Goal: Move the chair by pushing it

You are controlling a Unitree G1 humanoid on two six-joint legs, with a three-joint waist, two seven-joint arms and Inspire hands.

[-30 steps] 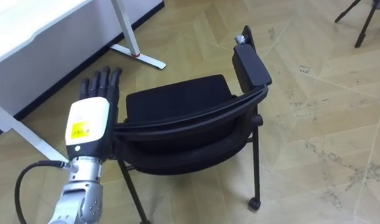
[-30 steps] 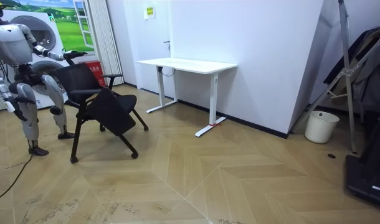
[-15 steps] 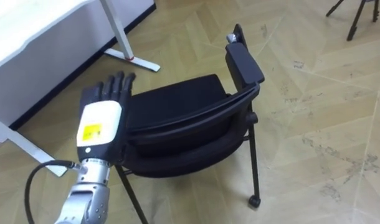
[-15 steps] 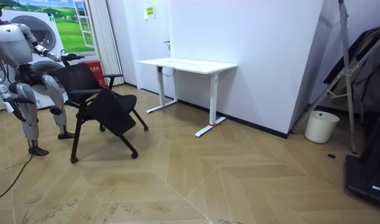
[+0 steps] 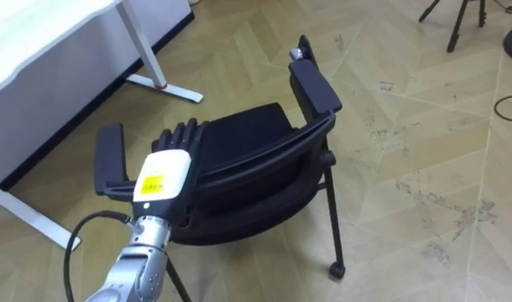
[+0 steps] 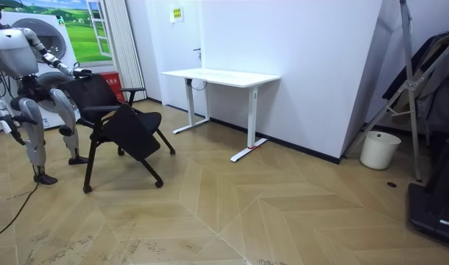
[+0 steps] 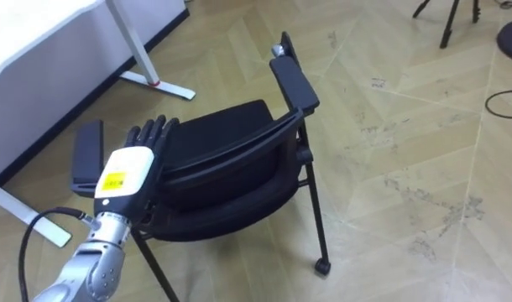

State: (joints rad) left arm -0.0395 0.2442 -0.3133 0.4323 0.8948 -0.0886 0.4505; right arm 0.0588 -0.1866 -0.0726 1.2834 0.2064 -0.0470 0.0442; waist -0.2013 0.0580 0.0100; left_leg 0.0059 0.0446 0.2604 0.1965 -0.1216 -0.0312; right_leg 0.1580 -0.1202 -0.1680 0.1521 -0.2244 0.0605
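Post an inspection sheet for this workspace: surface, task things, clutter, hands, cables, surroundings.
Surface: scuffed parquet floor.
Job's things: black chair, upright, backrest toward the robot.
Clutter: nothing seen.
Hands: left hand open, fingers straight at the backrest's top; right hand hangs by the robot's side in the room view.
Cables: dark cable on the floor, far right.
Surroundings: white desk ahead-left; tripod legs; white bin by the wall.
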